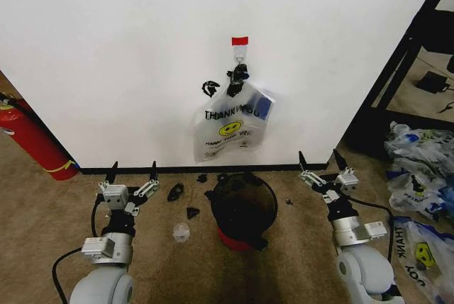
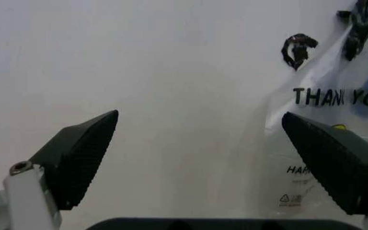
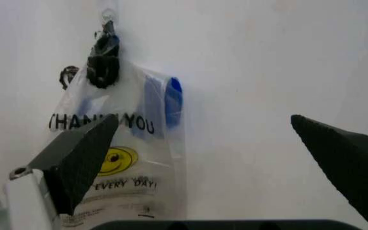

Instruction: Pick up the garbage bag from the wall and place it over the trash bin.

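The garbage bag (image 1: pixel 230 128) hangs on the wall (image 1: pixel 128 49) above the trash bin (image 1: pixel 243 208). The left tool (image 1: pixel 133 171) and right tool (image 1: pixel 319 159) are spread, empty, flanking the bin.

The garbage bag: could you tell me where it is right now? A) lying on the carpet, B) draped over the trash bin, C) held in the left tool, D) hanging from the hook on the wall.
D: the garbage bag hangs from the hook under the red tape on the wall, above the trash bin; both tools are open and clear of it.
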You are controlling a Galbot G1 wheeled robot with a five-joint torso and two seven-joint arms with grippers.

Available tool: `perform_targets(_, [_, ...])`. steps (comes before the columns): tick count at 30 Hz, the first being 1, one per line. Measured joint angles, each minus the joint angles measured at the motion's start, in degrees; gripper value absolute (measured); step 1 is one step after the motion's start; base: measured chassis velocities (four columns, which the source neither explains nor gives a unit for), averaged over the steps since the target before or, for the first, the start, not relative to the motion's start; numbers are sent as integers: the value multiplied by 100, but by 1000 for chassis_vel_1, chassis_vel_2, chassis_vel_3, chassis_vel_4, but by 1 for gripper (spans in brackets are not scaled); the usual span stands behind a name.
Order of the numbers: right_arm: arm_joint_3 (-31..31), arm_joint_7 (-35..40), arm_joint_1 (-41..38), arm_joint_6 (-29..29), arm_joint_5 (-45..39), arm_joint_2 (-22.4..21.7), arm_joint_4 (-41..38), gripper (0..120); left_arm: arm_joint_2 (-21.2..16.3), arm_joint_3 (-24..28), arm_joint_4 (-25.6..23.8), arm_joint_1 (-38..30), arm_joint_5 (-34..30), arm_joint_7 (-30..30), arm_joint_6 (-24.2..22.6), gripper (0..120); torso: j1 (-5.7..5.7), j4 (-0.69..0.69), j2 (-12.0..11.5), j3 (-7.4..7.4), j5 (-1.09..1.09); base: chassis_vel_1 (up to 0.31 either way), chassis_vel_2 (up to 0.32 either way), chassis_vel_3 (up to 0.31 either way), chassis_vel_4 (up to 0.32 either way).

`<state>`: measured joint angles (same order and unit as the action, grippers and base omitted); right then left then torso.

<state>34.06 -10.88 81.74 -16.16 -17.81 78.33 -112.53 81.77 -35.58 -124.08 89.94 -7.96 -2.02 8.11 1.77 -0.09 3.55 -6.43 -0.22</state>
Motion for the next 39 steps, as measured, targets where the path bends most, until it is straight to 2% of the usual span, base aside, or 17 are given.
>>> perform_targets(4, [27, -131, -61, -130, 108, 59, 142, 100, 122, 56, -55, 8, 90, 9, 8, 100, 0, 0, 0, 0, 0, 0, 0, 0, 0])
perform_targets(19, [-41, -168, -159, -274, -78, 77, 291, 100, 138, 7, -129, 129, 120, 11, 91, 100, 0, 1, 0, 0, 0, 0, 0, 0, 0])
perform_targets(23, [-206, -469, -275, -275, -957, -5, 480, 100, 180, 24, -133, 161, 186, 12, 140, 100, 0, 0, 0, 0, 0, 0, 0, 0, 0])
perform_targets(35, [-506, -903, -559, -90, -2238, -142, 636, 100, 222, 33, -137, 216, 259, 15, 189, 100, 0, 1, 0, 0, 0, 0, 0, 0, 0])
perform_targets(39, [-1247, -827, -1292, 45, -3674, -271, 949, 100, 224, 21, -155, 230, 317, 18, 198, 100, 0, 0, 0, 0, 0, 0, 0, 0, 0])
